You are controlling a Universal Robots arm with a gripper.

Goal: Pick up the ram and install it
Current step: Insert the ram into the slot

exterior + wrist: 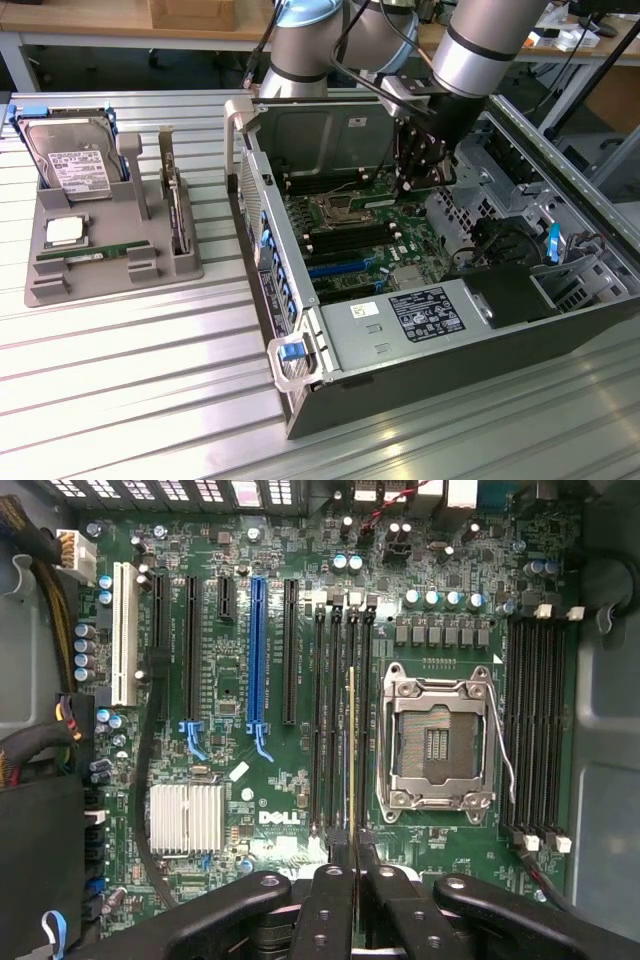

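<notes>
Gripper: black fingers (352,880) fill the near edge of the wrist view, jaws pressed together on the thin edge of the ram; in the exterior view the gripper (418,180) hangs inside the open computer case.
Ram: (351,750) seen edge-on as a narrow yellowish-green strip running away from the fingertips, lined up over the bank of black memory slots just beside the processor socket (whether it touches a slot I cannot tell).
Memory slots: (340,710) four long black rails with clips at their ends; a second bank (535,720) sits on the far side of the socket.
Processor socket: (437,742) silver frame, with bare contacts showing in the middle.
Motherboard: (230,690) green, with black, blue and white expansion slots and a ribbed silver heatsink (186,818).
Computer case: (400,375) grey metal, lying on its side, lid off, a labelled power supply (425,312) at the near end.
Parts holder: (110,240) grey tray on the exterior view's left, carrying a hard drive (68,160), a square silver chip (64,232) and a green stick lying flat.
Table: (130,380) ribbed aluminium surface.
Room: wooden workbenches and cables behind the arm.
</notes>
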